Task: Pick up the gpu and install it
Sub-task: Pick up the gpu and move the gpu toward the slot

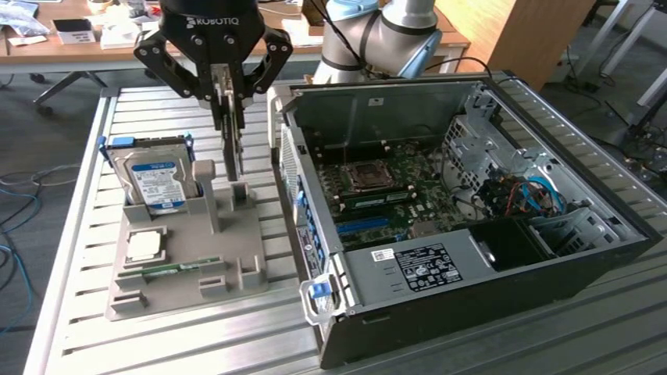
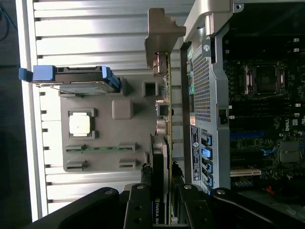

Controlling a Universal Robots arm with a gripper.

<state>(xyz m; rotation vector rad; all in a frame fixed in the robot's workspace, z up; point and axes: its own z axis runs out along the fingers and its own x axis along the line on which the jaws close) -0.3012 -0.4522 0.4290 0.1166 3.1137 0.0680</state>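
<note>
I am gripping the gpu (image 1: 236, 148), a thin green circuit card with a dark cooler on one face. My gripper (image 1: 230, 105) is closing on its two flat faces, which I judge is stopping it from swinging. It is hanging straight down beneath me. In the wrist view I am seeing the gpu (image 2: 165, 95) edge-on, with its silver metal bracket (image 2: 161, 33) at the end farthest from my fingers (image 2: 143, 191).

That far end is high in the air, away from the uprights of the grey moulded holder tray (image 1: 198, 266) directly below me. It is clear of them.

On one side, the rear wall of the open black computer case (image 2: 200, 95) is standing just beside the card, leaving only a narrow gap. On the other side, the silver hard drive with a blue label (image 1: 158, 183) is standing upright in the tray, further off. The green motherboard (image 1: 396, 195) is lying exposed past that wall, lower than my fingers. The slatted metal table (image 1: 156, 344) is carrying everything.
</note>
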